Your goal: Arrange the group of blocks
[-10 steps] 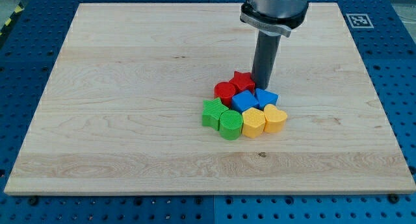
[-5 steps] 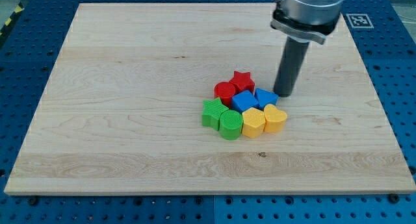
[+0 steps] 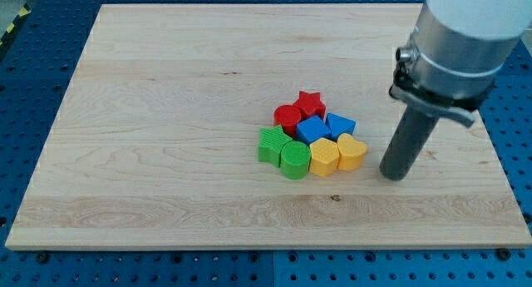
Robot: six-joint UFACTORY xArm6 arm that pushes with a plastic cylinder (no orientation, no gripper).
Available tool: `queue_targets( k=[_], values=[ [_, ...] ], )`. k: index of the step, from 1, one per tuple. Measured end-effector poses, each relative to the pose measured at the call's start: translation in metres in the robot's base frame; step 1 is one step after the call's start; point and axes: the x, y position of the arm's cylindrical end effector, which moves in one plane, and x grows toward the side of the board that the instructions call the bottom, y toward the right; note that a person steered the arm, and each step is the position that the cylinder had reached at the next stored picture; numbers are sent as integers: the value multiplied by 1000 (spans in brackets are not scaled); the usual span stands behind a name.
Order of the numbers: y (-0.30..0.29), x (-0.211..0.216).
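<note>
Currently my tip (image 3: 395, 175) rests on the wooden board (image 3: 166, 112), right of the yellow heart (image 3: 352, 151) and clear of it. No jaws exist, only a rod. Blocks cluster mid-board: red star (image 3: 310, 102), red cylinder (image 3: 288, 116), two blue blocks (image 3: 313, 128), green star (image 3: 270, 143), green cylinder (image 3: 294, 158), two yellow blocks (image 3: 323, 156). Best approach, I judge: push leftward slowly, nudging the heart squarely to keep the group tight.
</note>
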Motion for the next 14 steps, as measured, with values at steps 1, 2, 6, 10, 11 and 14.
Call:
queue_targets(
  k=[1, 2, 6, 10, 11, 14],
  values=[
    [-42, 28],
    [-125, 29],
    [-201, -21],
    [-173, -29],
    [-193, -15],
    [-159, 3]
  ],
)
